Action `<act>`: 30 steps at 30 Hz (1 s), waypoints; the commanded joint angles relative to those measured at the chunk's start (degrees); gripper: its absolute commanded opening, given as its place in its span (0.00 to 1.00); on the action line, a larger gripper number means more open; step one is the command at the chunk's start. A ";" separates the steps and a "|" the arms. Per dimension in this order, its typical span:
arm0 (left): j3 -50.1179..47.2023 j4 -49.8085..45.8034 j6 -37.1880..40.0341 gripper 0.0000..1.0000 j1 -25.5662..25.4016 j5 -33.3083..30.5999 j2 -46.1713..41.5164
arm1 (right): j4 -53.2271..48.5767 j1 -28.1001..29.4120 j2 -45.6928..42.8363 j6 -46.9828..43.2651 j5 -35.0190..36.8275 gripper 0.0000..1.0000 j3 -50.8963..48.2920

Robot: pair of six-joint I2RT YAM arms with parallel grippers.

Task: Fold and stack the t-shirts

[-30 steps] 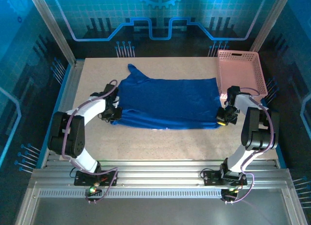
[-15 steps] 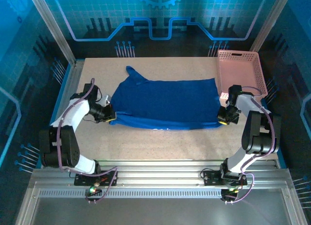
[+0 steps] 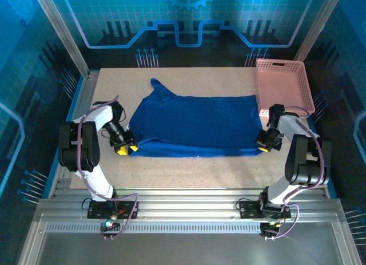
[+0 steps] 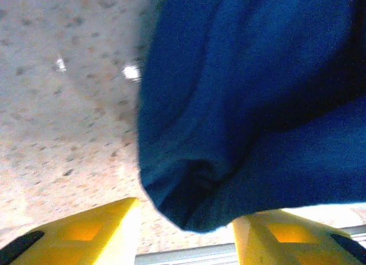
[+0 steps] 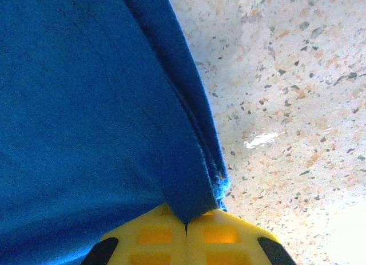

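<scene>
One royal-blue t-shirt [image 3: 194,125] lies spread across the middle of the table, folded lengthwise, with a sleeve pointing to the far left. My left gripper [image 3: 126,149] sits at its near left corner and is open. In the left wrist view the yellow fingers [image 4: 86,236] stand apart, and the shirt's corner [image 4: 240,105] lies loose in front of the gap. My right gripper [image 3: 264,146] is shut on the shirt's near right corner. The right wrist view has the hem [image 5: 189,162] pinched where my right gripper [image 5: 187,225] closes.
A pink lattice basket [image 3: 283,84] stands at the far right corner, just beyond the right arm. Bare speckled tabletop [image 3: 194,170] runs along the near side of the shirt. Metal frame posts rise at the far corners.
My left gripper drew the shirt's left corner outward and toward the near edge, then opened and let it go. The right gripper stayed shut on its corner and shifted slightly nearer.
</scene>
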 commanded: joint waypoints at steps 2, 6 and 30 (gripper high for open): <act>2.67 -3.83 -3.38 0.53 -0.30 -6.06 -5.15 | -1.14 -0.85 -1.87 1.00 1.12 0.00 -1.08; 6.52 2.65 -4.32 0.62 -8.06 -5.50 -11.31 | -1.25 -0.81 -2.32 1.12 0.87 0.00 -0.84; 11.00 14.44 20.91 0.62 -22.88 -6.77 1.05 | -0.92 -0.46 -0.39 0.42 1.31 0.00 -0.56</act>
